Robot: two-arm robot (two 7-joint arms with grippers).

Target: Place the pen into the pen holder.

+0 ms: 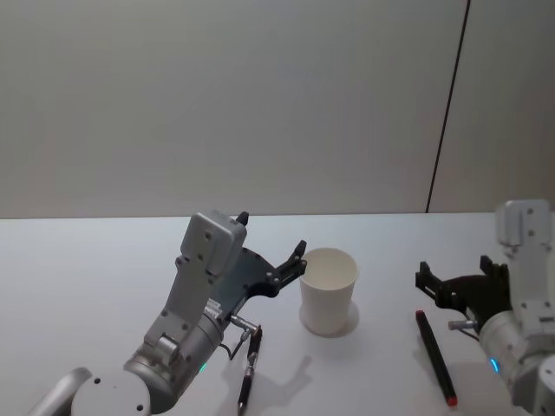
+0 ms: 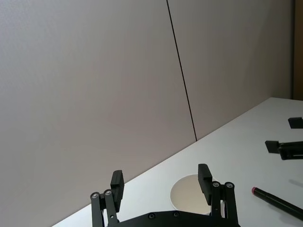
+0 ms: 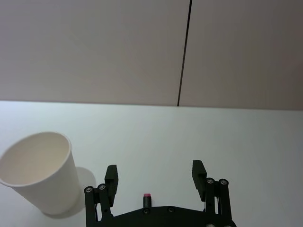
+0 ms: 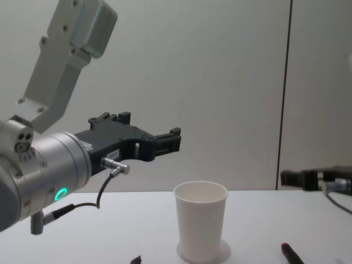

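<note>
**Both end effectors released, pens on the counter, pen holder empty**

The pen holder [image 1: 329, 293], a plain white paper cup, stands upright near the middle of the white counter [image 1: 104, 260]. What shows of its inside is bare.

The right end effector [image 1: 454, 270] hangs to the right of the pen holder and well apart from it, raised off the counter. Its fingers [image 3: 198, 171] are spread wide and grasp nothing. A red-tipped pen [image 1: 434, 357] lies flat on the counter directly below and in front of it, with its length running toward the robot. In the right wrist view, the pen's far red end [image 3: 147, 195] shows in the gap between the two fingers, lower than them.

The left end effector [image 1: 272, 236] is held up in the air just left of the pen holder. From the chest view it sits above the level of the rim. It too is released, with its fingers [image 2: 204, 176] apart and nothing between them. A second dark pen [image 1: 249, 364] lies on the counter under the left arm, near the robot and to the left of the pen holder, clear of that end effector.
</note>
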